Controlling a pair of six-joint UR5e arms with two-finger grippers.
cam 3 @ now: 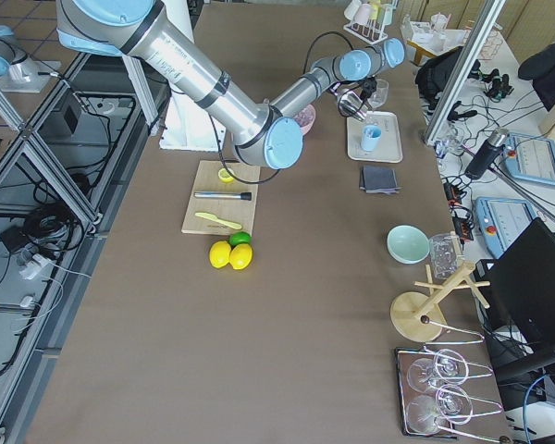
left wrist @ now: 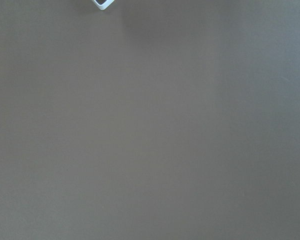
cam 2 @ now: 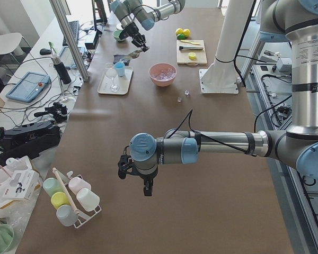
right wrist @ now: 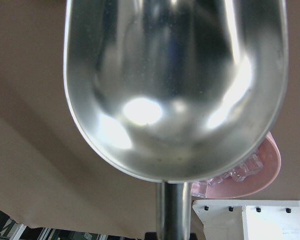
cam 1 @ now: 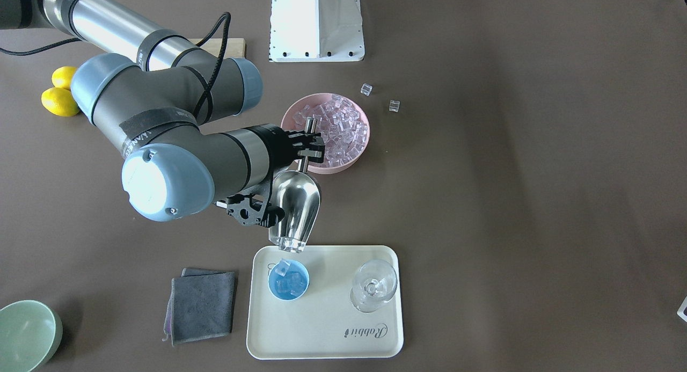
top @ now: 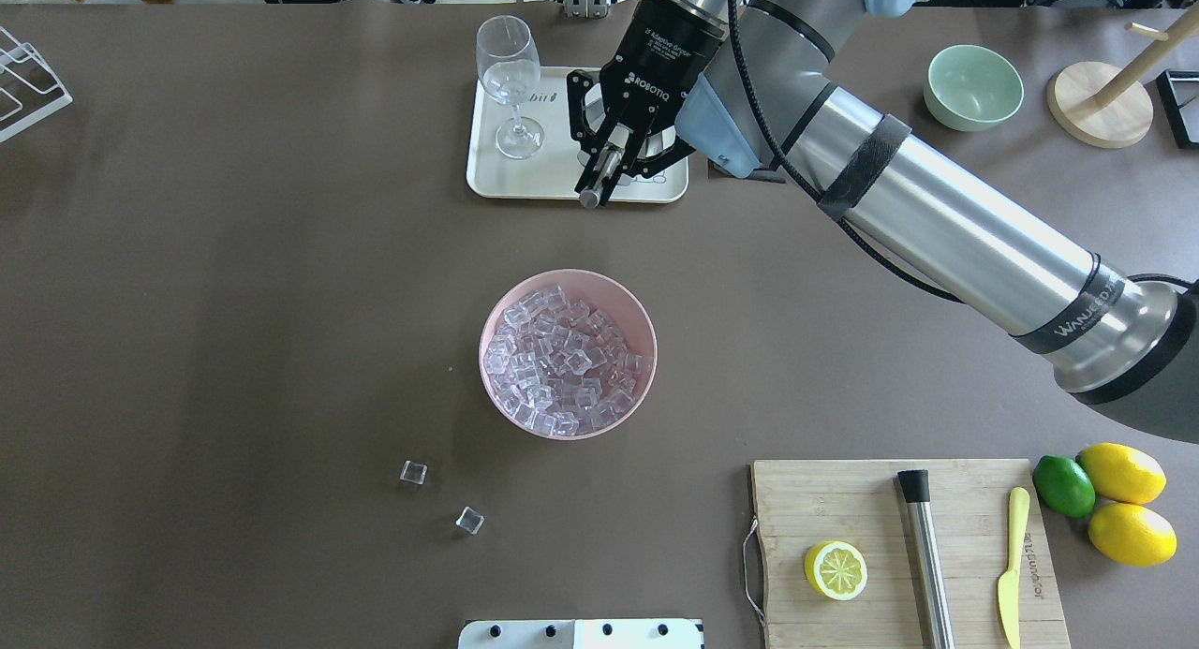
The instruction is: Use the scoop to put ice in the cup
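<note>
My right gripper [cam 1: 308,145] is shut on the thin handle of the steel scoop [cam 1: 295,208], which tilts mouth-down over the far-left corner of the cream tray [cam 1: 322,329]. A clear ice cube [cam 1: 290,245] sits at the scoop's lip. Another cube [cam 1: 283,264] is just above the blue cup [cam 1: 275,290], which holds a few cubes. The scoop's bowl [right wrist: 175,85] looks empty in the right wrist view. The pink bowl [cam 1: 327,169] behind it is full of ice [cam 1: 338,128]. My left gripper [cam 2: 146,186] hangs far off over bare table, and it is open.
A stemmed glass [cam 1: 374,286] stands on the tray's right side. A grey cloth [cam 1: 201,305] and a green bowl [cam 1: 24,334] lie left of the tray. Two loose cubes [cam 1: 366,89] [cam 1: 394,106] lie beyond the pink bowl. A cutting board [top: 899,499] holds a steel cylinder [top: 925,555].
</note>
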